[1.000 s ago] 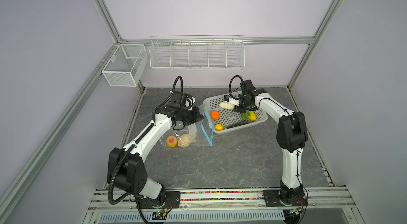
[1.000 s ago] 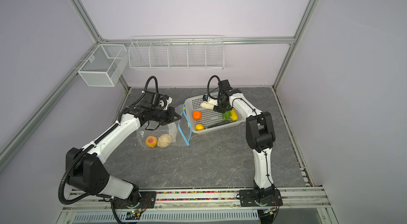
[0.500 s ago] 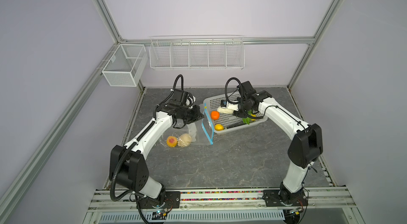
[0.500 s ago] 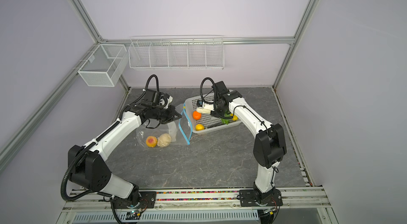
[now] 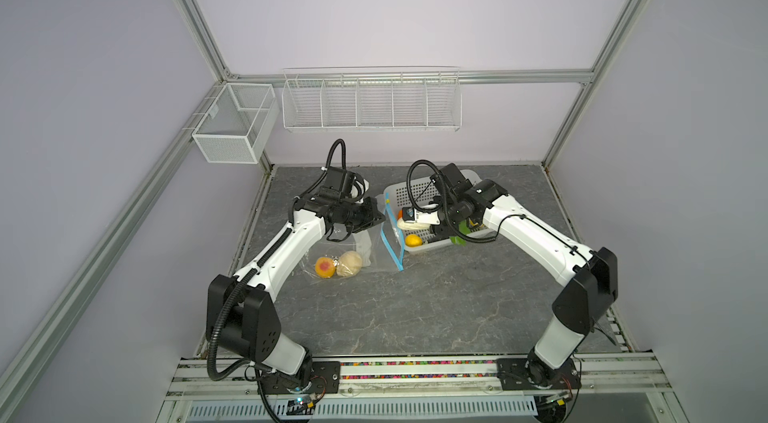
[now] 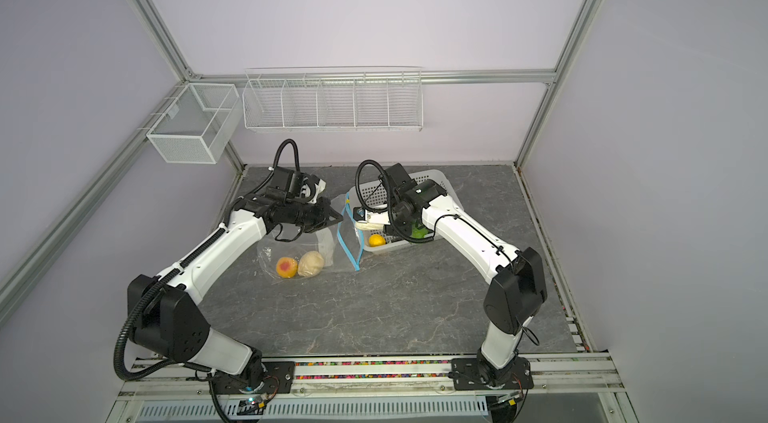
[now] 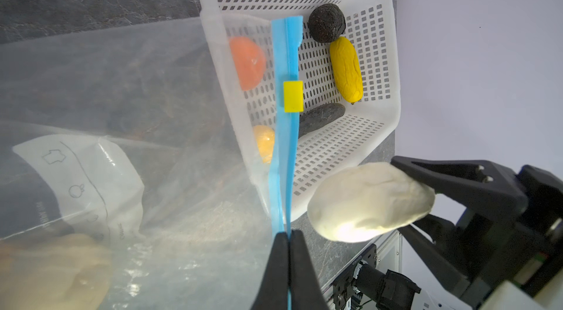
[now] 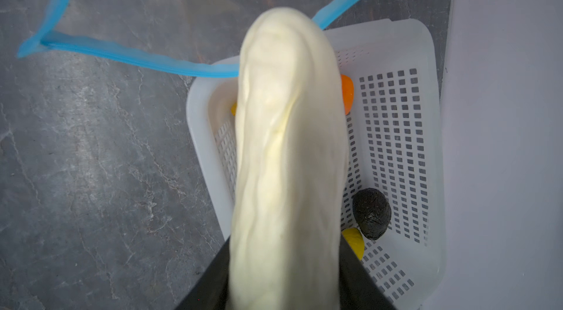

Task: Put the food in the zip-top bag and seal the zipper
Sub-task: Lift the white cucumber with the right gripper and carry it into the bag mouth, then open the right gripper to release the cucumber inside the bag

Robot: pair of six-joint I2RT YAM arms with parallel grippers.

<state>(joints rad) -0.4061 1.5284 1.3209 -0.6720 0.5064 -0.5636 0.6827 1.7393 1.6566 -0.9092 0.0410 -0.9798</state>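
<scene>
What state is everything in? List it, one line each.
Bag: mouth open, top edge held up.
Zipper: unsealed.
Left tool: shut on zipper.
Right tool: shut on cream piece.
Cream piece: held aloft by the bag mouth, not yet inside.
Two fruits: inside bag.
Basket: upright, partly full.
</scene>
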